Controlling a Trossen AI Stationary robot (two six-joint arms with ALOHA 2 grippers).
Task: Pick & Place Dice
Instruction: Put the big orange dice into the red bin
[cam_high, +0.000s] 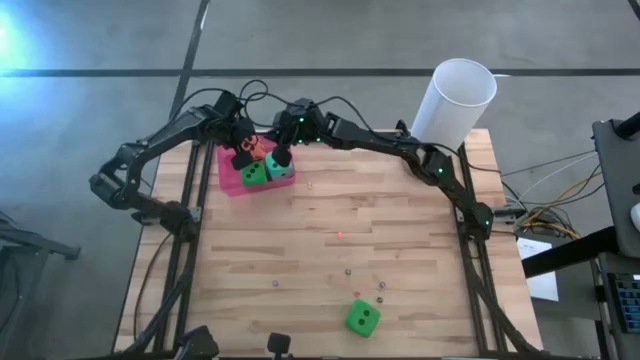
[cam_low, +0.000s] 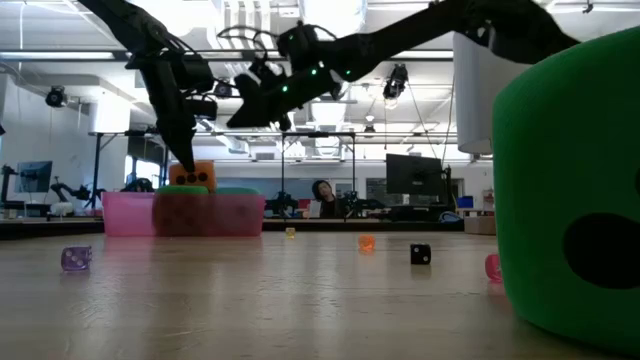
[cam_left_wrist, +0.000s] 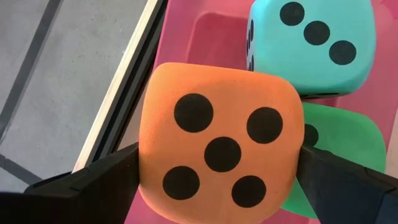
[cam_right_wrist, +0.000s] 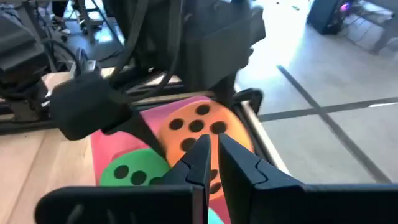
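A pink tray (cam_high: 228, 182) stands at the table's far left and holds a teal die (cam_high: 282, 170) and a green die (cam_high: 255, 175). Above them is an orange die (cam_high: 258, 148), between the fingers of my left gripper (cam_left_wrist: 221, 163), which comes steeply down from above. My right gripper (cam_right_wrist: 211, 149) is shut and reaches in from the right. Its tips are close in front of the orange die (cam_right_wrist: 199, 127), above the teal die. A second green die (cam_high: 362, 318) lies on the wood near the front edge. My left gripper has the orange die between its two wide-set fingers (cam_left_wrist: 109, 177), on two opposite sides (cam_left_wrist: 148, 168), the five-pip face toward the wrist. The fingers slant down from above. The die sits above the green die (cam_left_wrist: 348, 140); whether it rests on it I cannot tell. My right gripper's shut tips are just before the orange die; whether they touch it I cannot tell.
A tall white cup (cam_high: 455, 98) stands at the far right corner. Several tiny dice (cam_high: 348, 270) lie scattered on the wood between the tray and the near green die. Cables hang behind the tray. A person (cam_low: 322, 192) sits far off in the room.
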